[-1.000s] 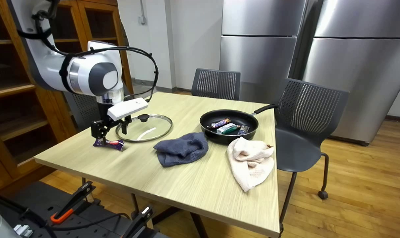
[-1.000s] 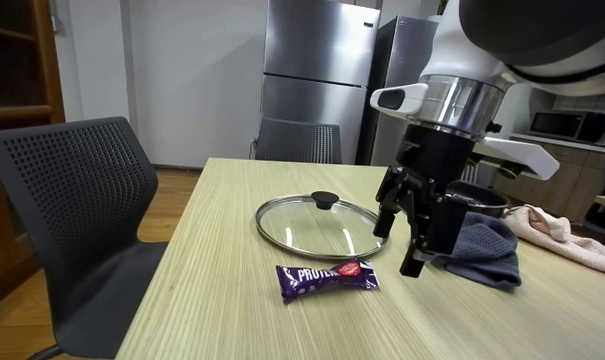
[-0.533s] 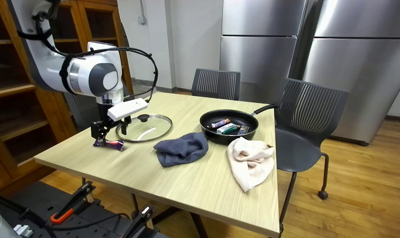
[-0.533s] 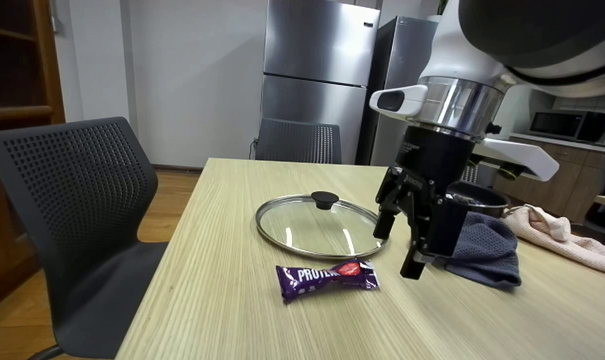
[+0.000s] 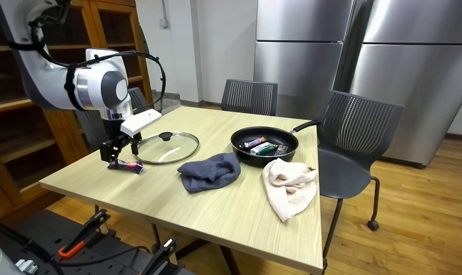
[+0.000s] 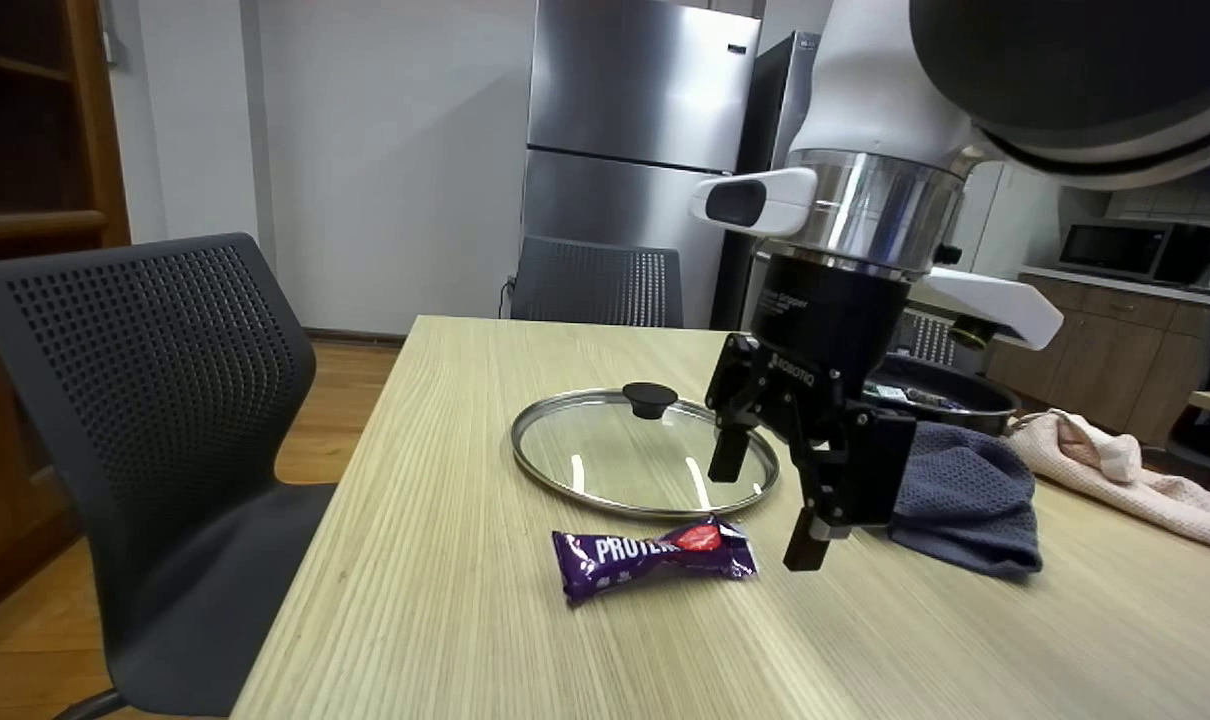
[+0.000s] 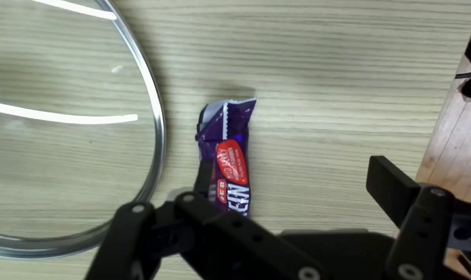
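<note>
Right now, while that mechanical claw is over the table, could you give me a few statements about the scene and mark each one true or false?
1. The gripper stands open, near the purple protein bar. True.
2. The gripper holds the purple protein bar. False: the bar lies on the table, ungripped.
3. The black pan has packets in it. True.
4. The black pan is covered. False: the glass lid lies on the table, apart from it.
5. A blue cloth and a pink cloth lie on the table. True.
</note>
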Controlling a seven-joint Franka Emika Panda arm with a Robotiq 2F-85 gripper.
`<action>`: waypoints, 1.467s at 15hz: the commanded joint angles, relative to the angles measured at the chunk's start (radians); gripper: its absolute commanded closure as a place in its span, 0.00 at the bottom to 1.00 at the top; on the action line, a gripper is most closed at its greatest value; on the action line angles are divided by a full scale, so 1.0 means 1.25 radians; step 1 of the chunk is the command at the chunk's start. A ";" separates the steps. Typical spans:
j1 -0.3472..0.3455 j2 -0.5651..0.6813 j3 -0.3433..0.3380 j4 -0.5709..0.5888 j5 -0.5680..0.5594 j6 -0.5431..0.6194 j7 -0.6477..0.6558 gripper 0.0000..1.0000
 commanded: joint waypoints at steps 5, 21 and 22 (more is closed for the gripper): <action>0.073 0.086 -0.014 0.109 -0.068 -0.031 0.000 0.00; 0.099 0.237 -0.004 0.273 -0.092 -0.136 -0.021 0.32; 0.098 0.235 -0.002 0.277 -0.091 -0.138 -0.022 0.41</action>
